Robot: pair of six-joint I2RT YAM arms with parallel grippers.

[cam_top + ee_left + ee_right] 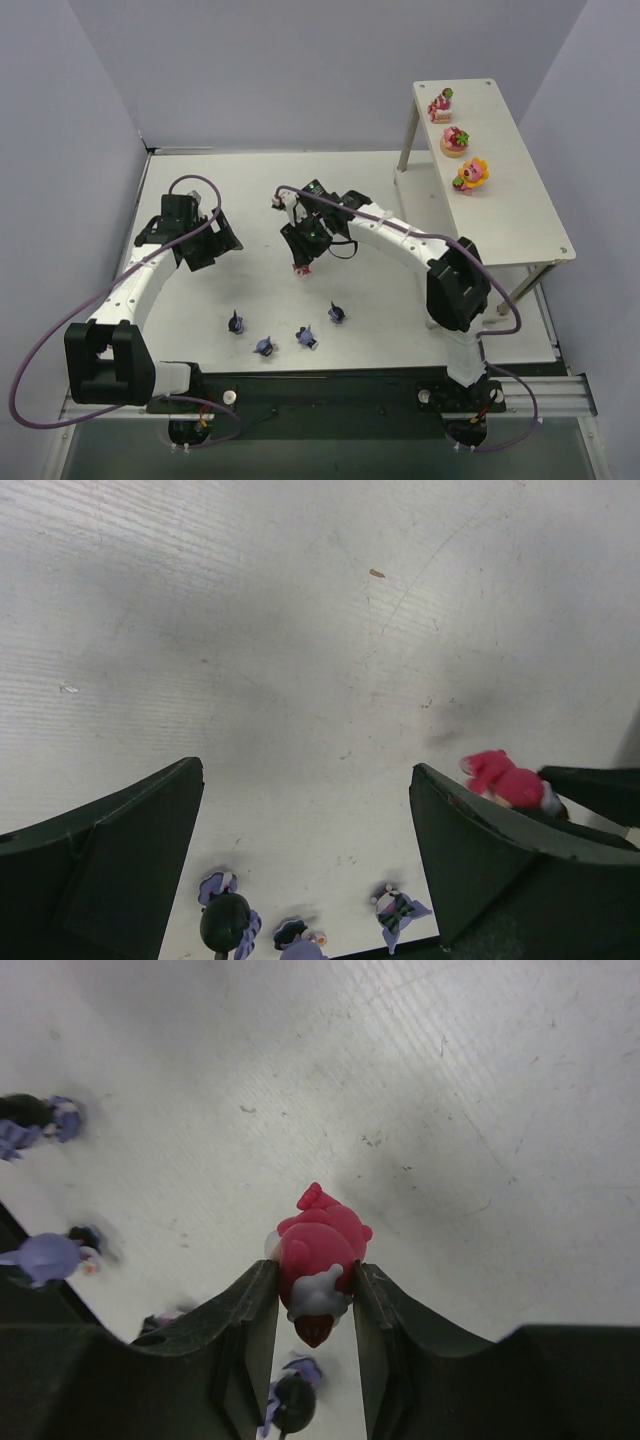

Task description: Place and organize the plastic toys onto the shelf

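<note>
Centrally in the top view, the pink figurine (318, 1245) is pinched by the right gripper (315, 1268). Three bright toys (456, 140) stand on the shelf (525, 185) at upper right; four dark blue figurines (264, 346) dot the table (200, 180) at lower centre. At left, the left gripper (308, 770) hangs wide open

Matt white on the tabletop (300, 630), finely grained, marked with thin scratches and specks. Smooth, glossy plastic on the pink toy (320, 1235); the same shiny plastic look on the dark blue-purple toys (264, 346). Dull, dark plastic on the fingers (245, 1330) of the right gripper (315, 1268). Off-white, smooth, softly sheened on the shelf (520, 170). Purple rubbery sheath on the cables (192, 178).
</note>
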